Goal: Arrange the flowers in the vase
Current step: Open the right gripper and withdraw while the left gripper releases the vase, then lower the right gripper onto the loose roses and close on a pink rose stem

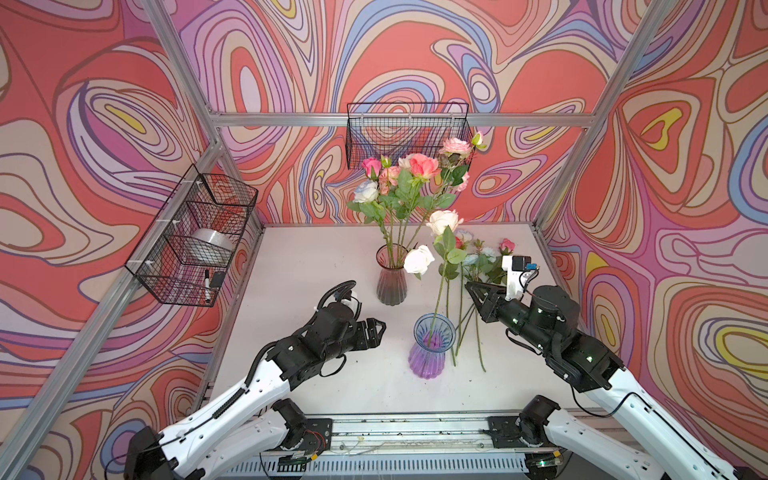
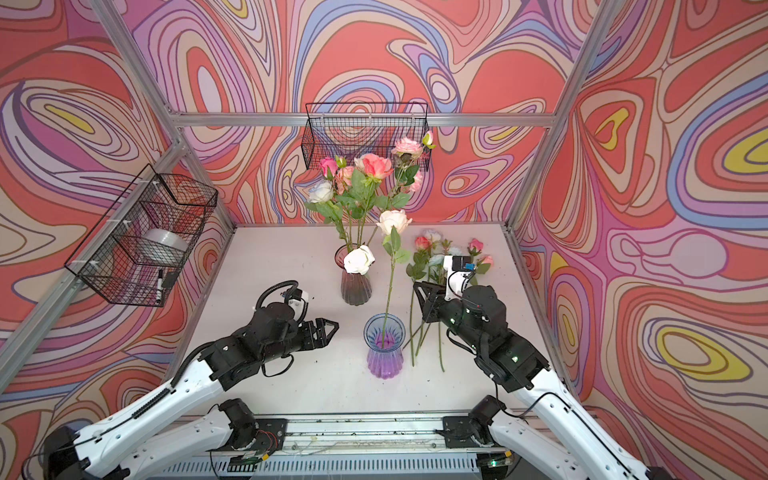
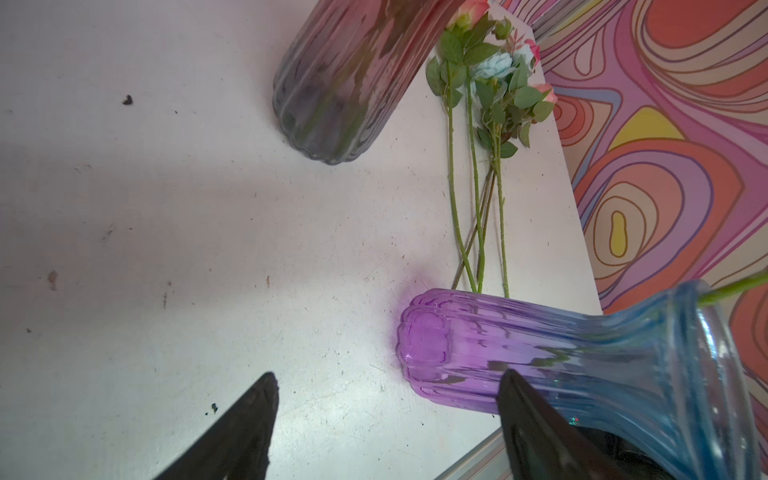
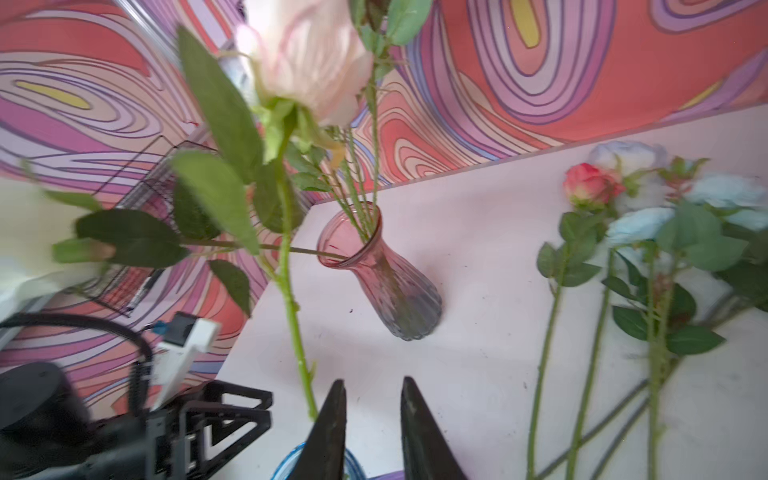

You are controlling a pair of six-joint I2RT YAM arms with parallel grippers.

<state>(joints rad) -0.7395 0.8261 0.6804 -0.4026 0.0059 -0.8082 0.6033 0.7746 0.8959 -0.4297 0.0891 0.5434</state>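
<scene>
In the blue-purple ribbed glass vase (image 1: 432, 353) one long-stemmed cream rose (image 1: 444, 221) stands placed, so my right pincer (image 4: 372, 388) sits released beside its stem. Left pincer (image 1: 381, 327) gapes empty nearby, likely as guard; pink and pale-blue roses (image 3: 494, 68) wait on the white worktop (image 1: 311, 270).

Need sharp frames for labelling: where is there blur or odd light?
Right wrist view: the pale rose close to the lens is smeared, the flowers lying on the table sharper. Left wrist view: crisp; the purple vase casts a purple tint on the table. Both top views: sharp, evenly lit, faint shadows.

Twin overhead views; close wrist views sharing the pink vase (image 4: 386, 282)
</scene>
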